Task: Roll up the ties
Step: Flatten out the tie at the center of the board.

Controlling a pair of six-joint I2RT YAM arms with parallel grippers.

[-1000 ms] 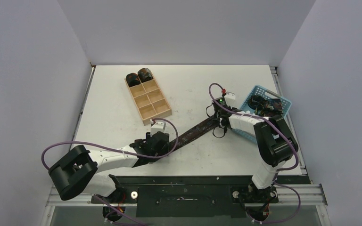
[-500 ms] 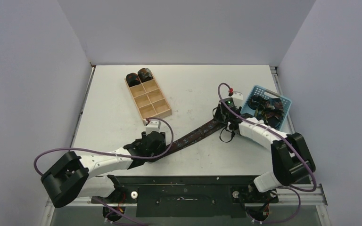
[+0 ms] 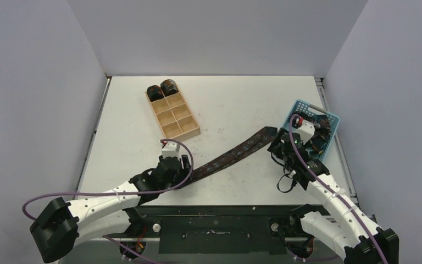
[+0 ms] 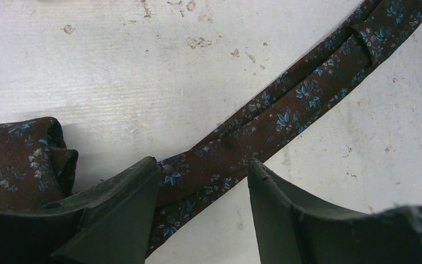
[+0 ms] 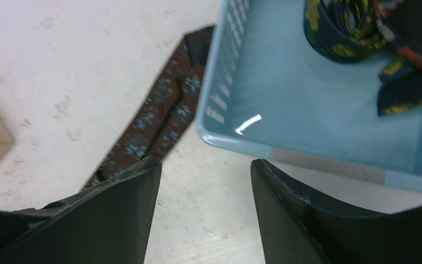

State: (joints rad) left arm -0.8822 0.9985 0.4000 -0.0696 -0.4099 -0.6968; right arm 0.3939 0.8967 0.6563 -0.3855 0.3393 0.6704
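1. Nearest me, the left gripper [image 4: 200,173] stands part open astride the tie's near end. Its fingers sit either side of the cloth and grip nothing. A small folded lump [image 4: 16,159] of the cloth lies just beside its left finger.
2. The tie [image 3: 236,151] lies flat on the table [image 3: 132,132], its length running diagonally away from that gripper toward the far right. Any rolling would have to travel along that line, and the left arm looks the nearer one to start it.
3. The right gripper [image 5: 206,165] hangs open and empty by the tie's far end, which reaches the corner of the basket [image 5: 220,99].
4. Farthest off, two rolled ties [image 3: 162,89] fill the far compartments of the tray [image 3: 178,127].
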